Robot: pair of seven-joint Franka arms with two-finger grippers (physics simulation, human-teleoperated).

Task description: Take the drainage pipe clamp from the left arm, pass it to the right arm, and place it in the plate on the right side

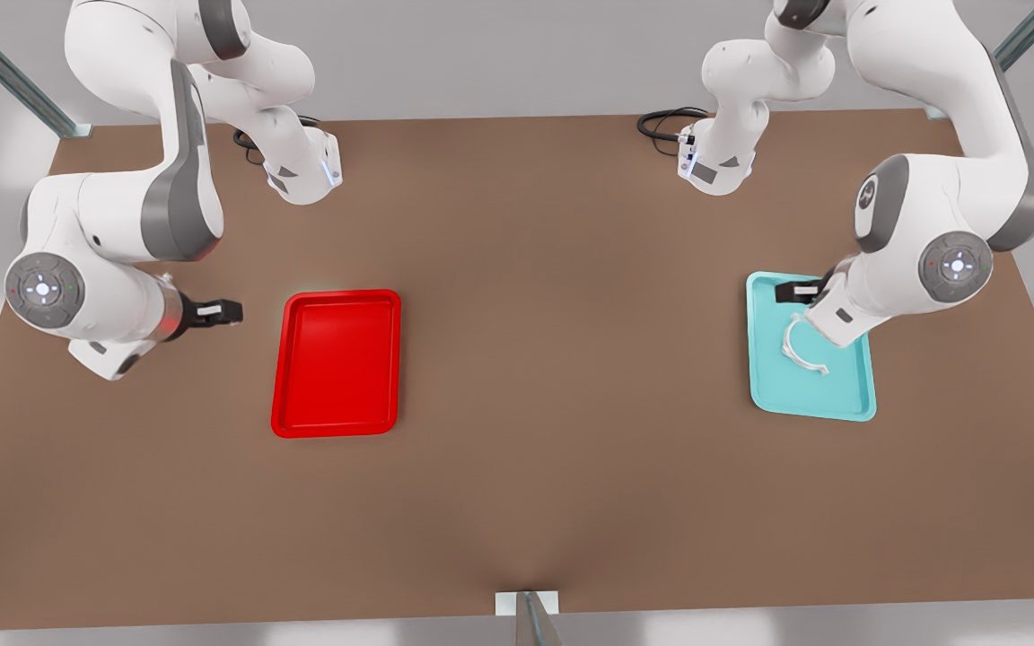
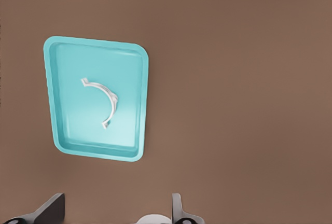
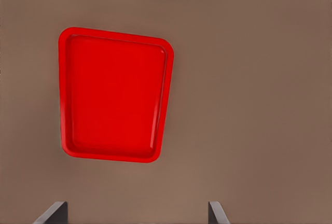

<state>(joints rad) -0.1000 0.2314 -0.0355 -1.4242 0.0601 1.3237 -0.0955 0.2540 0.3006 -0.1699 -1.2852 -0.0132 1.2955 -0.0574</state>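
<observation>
The drainage pipe clamp (image 1: 802, 350) (image 2: 104, 99) is a thin white half-ring lying inside a teal tray (image 1: 809, 413) (image 2: 93, 154) on the front view's right. My left gripper (image 1: 793, 291) (image 2: 116, 203) hovers over that tray's far end, open and holding nothing, apart from the clamp. The plate (image 1: 337, 359) (image 3: 114, 94), a bright red tray with nothing in it, lies on the front view's left. My right gripper (image 1: 221, 311) (image 3: 136, 208) hangs open beside the plate, on its outer side, with nothing between its fingers.
Everything rests on a brown table (image 1: 553, 377). Both arm bases and black cables (image 1: 665, 121) sit along the far edge. A metal post (image 1: 528, 615) stands at the middle of the near edge. A wide stretch of tabletop separates the two trays.
</observation>
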